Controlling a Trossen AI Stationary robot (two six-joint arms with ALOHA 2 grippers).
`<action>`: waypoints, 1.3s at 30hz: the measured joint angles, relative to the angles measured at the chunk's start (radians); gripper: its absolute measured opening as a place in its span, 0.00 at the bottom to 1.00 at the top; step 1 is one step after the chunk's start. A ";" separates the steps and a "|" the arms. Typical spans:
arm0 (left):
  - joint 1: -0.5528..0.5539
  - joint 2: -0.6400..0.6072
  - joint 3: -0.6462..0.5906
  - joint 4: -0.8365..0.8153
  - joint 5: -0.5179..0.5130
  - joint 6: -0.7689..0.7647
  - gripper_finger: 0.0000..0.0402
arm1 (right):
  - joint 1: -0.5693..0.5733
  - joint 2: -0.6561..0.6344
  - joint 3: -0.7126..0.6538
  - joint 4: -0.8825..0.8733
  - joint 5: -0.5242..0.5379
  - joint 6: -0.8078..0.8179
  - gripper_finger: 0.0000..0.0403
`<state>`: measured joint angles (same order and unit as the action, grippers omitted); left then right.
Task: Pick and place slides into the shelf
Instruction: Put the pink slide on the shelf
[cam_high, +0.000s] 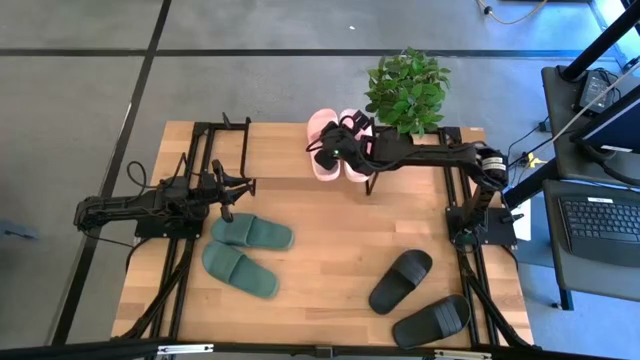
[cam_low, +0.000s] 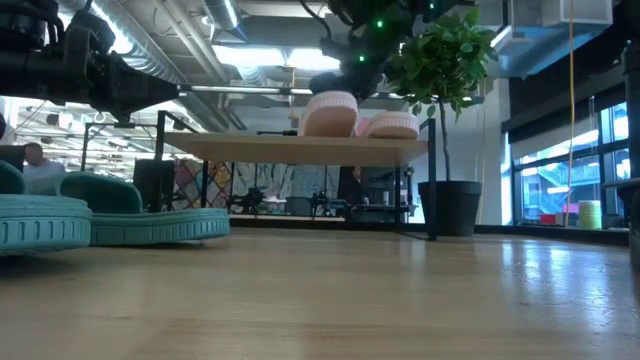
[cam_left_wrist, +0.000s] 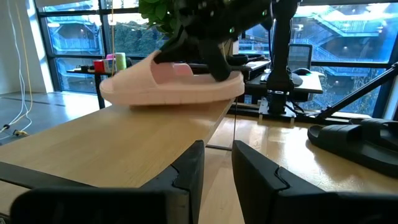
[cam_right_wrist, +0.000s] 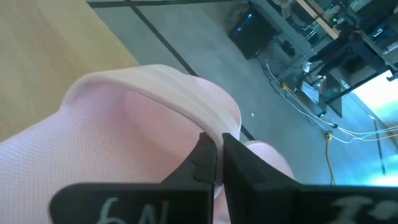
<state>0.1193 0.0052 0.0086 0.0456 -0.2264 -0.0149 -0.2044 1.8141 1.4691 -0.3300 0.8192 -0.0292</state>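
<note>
Two light pink slides (cam_high: 322, 165) lie side by side on the shelf's wooden top board (cam_high: 270, 150), soles down; they also show in the low view (cam_low: 330, 113). My right gripper (cam_high: 338, 150) is over them, shut on one slide's strap. My left gripper (cam_high: 243, 187) hovers open and empty near the shelf's left part, above the dark green pair (cam_high: 250, 232), (cam_high: 240, 270) on the table. The black pair (cam_high: 400, 280), (cam_high: 432, 320) lies sole-down at the table's near right. My right gripper (cam_right_wrist: 217, 155) pinches the pink slide's wide strap at its edge (cam_right_wrist: 186, 115) between the two fingers, coming from above and slanting down. The slide (cam_left_wrist: 168, 87) is tilted with its sole partly lifted off the shelf's top board (cam_left_wrist: 124, 143).
A potted plant (cam_high: 407, 90) stands just behind the shelf's right end. The shelf's black metal frame legs (cam_low: 432, 180) stand on the table. Bare tabletop (cam_high: 330, 250) lies between the green and black pairs. Desks with a keyboard (cam_high: 600, 220) stand to the right.
</note>
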 joint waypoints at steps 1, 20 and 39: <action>0.000 0.000 0.000 0.000 0.000 0.000 0.19 | -0.001 0.000 -0.012 0.013 0.000 0.000 0.03; 0.000 0.000 0.000 0.000 0.000 0.000 0.19 | -0.023 0.000 -0.105 0.150 0.051 -0.002 0.03; 0.000 0.000 0.000 0.000 0.000 0.000 0.19 | -0.029 0.000 -0.105 0.191 0.076 -0.082 0.03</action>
<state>0.1195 0.0055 0.0088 0.0453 -0.2264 -0.0151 -0.2338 1.8141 1.3643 -0.1394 0.8953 -0.1114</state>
